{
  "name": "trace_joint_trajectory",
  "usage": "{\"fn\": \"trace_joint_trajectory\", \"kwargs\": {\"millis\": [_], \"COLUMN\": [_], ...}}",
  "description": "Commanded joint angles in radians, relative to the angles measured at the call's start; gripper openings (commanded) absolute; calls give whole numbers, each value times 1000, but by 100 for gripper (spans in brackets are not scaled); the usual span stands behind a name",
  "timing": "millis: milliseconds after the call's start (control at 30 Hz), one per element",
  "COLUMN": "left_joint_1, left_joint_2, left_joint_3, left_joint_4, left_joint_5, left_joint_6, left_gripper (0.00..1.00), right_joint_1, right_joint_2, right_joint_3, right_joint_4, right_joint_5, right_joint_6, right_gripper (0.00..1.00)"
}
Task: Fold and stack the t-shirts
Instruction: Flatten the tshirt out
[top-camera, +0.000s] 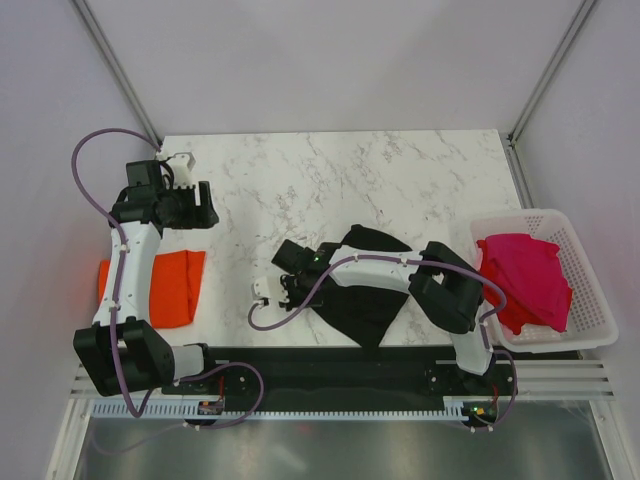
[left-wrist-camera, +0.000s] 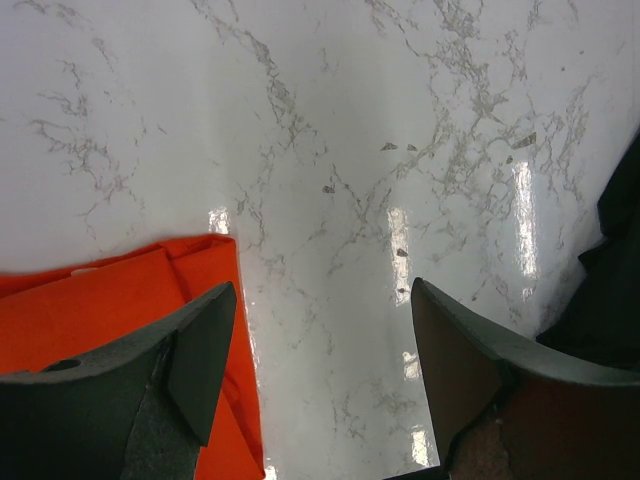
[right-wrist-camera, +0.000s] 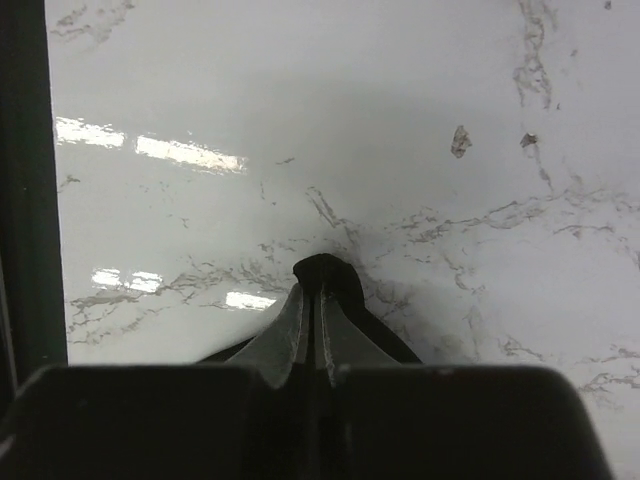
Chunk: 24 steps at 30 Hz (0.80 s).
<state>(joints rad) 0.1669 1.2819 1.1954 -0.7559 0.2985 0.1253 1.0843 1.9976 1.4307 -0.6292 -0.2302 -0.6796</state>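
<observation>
The black t-shirt (top-camera: 365, 300) lies crumpled at the table's front centre. My right gripper (top-camera: 284, 293) reaches left across it and is shut on a small fold of its black cloth (right-wrist-camera: 322, 272), pinched between the fingertips just above the marble. A folded orange t-shirt (top-camera: 170, 288) lies at the front left, its corner (left-wrist-camera: 100, 310) under my left fingers. My left gripper (left-wrist-camera: 320, 300) hangs open over bare marble behind the orange t-shirt, holding nothing. The magenta-pink t-shirt (top-camera: 527, 278) sits bunched in the basket.
A white slatted basket (top-camera: 592, 300) stands at the table's right edge. The marble table top (top-camera: 340, 180) stretches behind both arms. A dark strip along the table's near edge (right-wrist-camera: 22, 200) runs beside my right gripper.
</observation>
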Motion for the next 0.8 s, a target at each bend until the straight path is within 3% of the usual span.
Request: {"fn": "trace_joint_trajectory", "kwargs": {"millis": [0, 200, 367, 600, 767], "left_joint_1": [8, 11, 10, 10, 8], "left_joint_2": [-21, -24, -20, 22, 53], "left_joint_3": [4, 3, -14, 58, 119], "left_joint_4": [23, 23, 29, 30, 24], "left_joint_5": [34, 39, 65, 54, 51], "left_joint_6": [-26, -30, -42, -47, -50], "left_gripper": [78, 78, 78, 75, 74], "right_joint_1": [8, 5, 5, -6, -69], "right_joint_2": [-37, -184, -353, -453, -514], "right_joint_3": [-6, 72, 255, 424, 482], "right_joint_4": [57, 75, 115, 279, 332], "right_joint_5": [52, 158, 251, 396, 449], "right_joint_6": [14, 6, -168, -380, -422], "right_gripper": [1, 0, 0, 0, 0]}}
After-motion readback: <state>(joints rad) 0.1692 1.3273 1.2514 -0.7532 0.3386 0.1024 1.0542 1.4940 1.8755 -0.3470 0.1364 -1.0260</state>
